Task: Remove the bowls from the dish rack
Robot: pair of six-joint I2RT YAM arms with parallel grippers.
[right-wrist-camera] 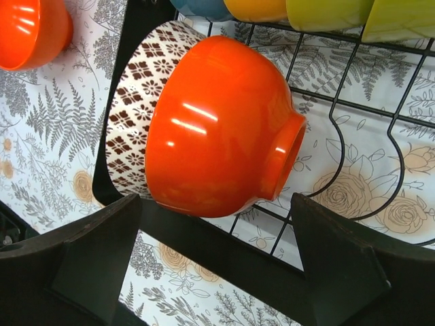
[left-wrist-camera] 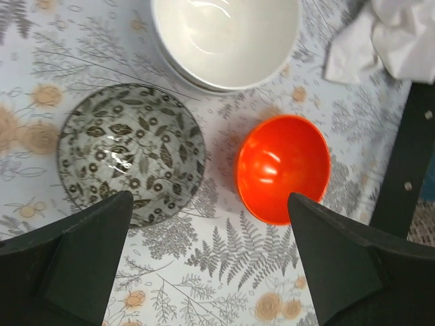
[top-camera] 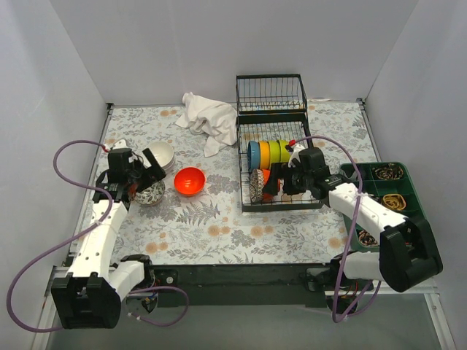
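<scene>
The black wire dish rack (top-camera: 281,206) holds a row of blue, orange, yellow and green bowls (top-camera: 268,152) on edge, plus a brown-patterned bowl (top-camera: 256,185) with an orange bowl (right-wrist-camera: 217,129) nested against it at the front. My right gripper (right-wrist-camera: 216,261) is open just in front of that orange bowl, over the rack. On the table at left lie a grey floral bowl (left-wrist-camera: 130,153), a stack of white bowls (left-wrist-camera: 225,37) and a small orange bowl (left-wrist-camera: 283,168). My left gripper (left-wrist-camera: 211,261) is open and empty above the table, between the floral and small orange bowls.
A crumpled white cloth (top-camera: 206,119) lies at the back, left of the rack. The rack's raised wire basket (top-camera: 271,92) stands behind. A green compartment tray (top-camera: 387,197) with small items sits at the right edge. White walls enclose the table.
</scene>
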